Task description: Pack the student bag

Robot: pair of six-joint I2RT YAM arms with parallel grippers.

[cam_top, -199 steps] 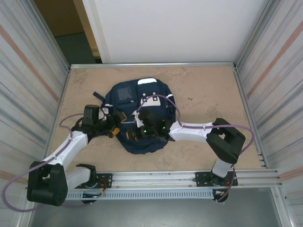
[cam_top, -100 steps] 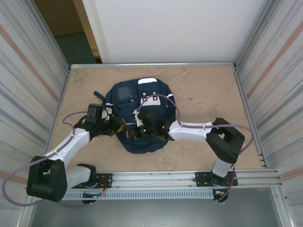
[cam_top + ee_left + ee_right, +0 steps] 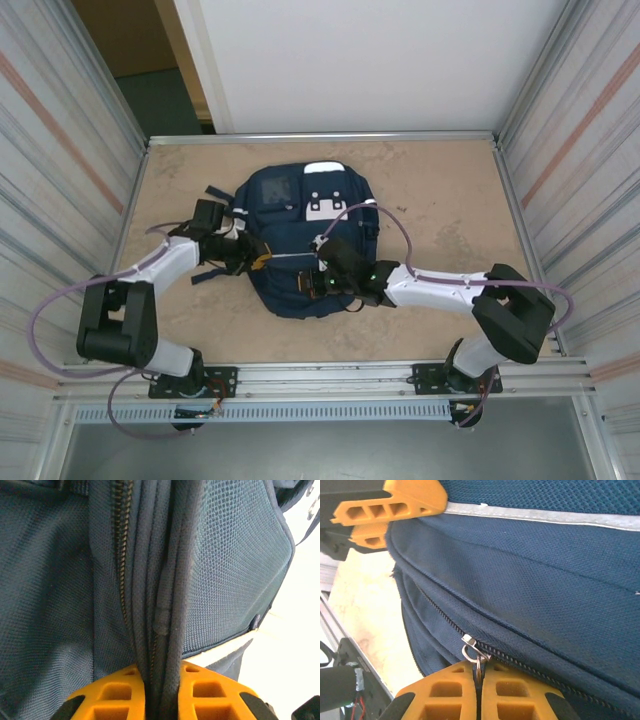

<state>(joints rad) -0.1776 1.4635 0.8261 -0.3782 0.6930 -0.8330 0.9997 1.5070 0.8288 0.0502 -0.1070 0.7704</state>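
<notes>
The student bag (image 3: 300,235), navy blue with white patches and a grey square patch, lies flat on the table. At the bag's left side, my left gripper (image 3: 255,262) is shut on a thick fold of its zipper seam (image 3: 159,625), pinched between the orange fingers (image 3: 112,692). My right gripper (image 3: 318,283) sits at the bag's near part, shut on the metal zipper pull (image 3: 476,656). The closed zipper line (image 3: 545,672) runs off to the right of it. The left gripper's orange fingers (image 3: 395,502) show at the top left of the right wrist view.
The tan table (image 3: 440,200) is walled by metal panels on both sides and a rail (image 3: 330,375) along the near edge. A dark strap (image 3: 215,192) trails from the bag's upper left. Purple cables loop over both arms.
My left gripper has moved in to the bag's left side and shut on the seam fold. The right arm has swung rightward with the zipper pull still held, and the bag has shifted slightly.
</notes>
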